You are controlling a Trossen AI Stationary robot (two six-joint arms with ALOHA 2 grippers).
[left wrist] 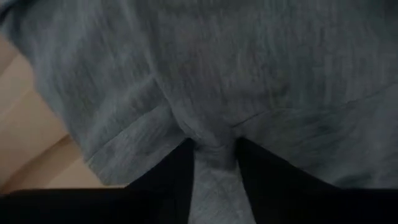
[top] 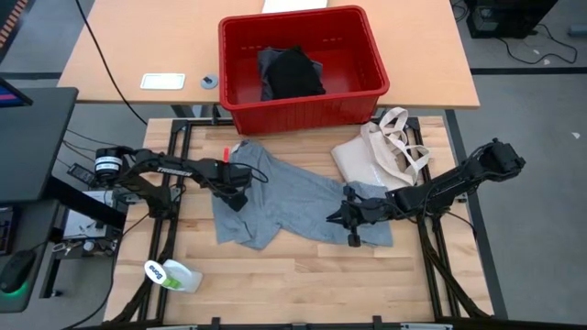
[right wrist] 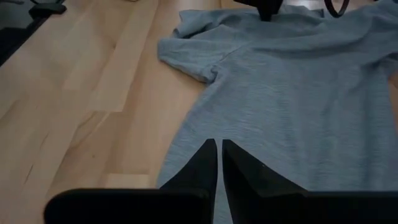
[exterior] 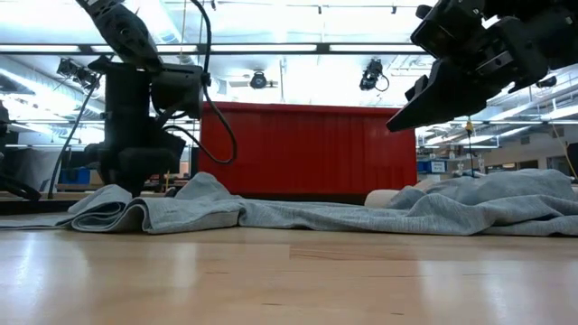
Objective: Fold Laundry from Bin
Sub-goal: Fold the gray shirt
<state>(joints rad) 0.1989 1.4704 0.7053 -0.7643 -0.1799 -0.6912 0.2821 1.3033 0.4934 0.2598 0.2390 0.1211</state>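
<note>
While dark clothes still sit in the red bin point(top: 240, 92), one grey T-shirt point(top: 284, 197) lies rumpled and unfolded on the table point(top: 303, 284), so most folding remains. The left gripper point(left wrist: 214, 152) pinches a ridge of its cloth between part-open fingers. The right gripper point(right wrist: 219, 155), fingers closed and empty, hovers just over its opposite edge.

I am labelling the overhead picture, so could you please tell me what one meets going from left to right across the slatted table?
White and green bottle → left gripper, pinching cloth → light grey T-shirt → right gripper, shut above the shirt → cream tote bag.
</note>
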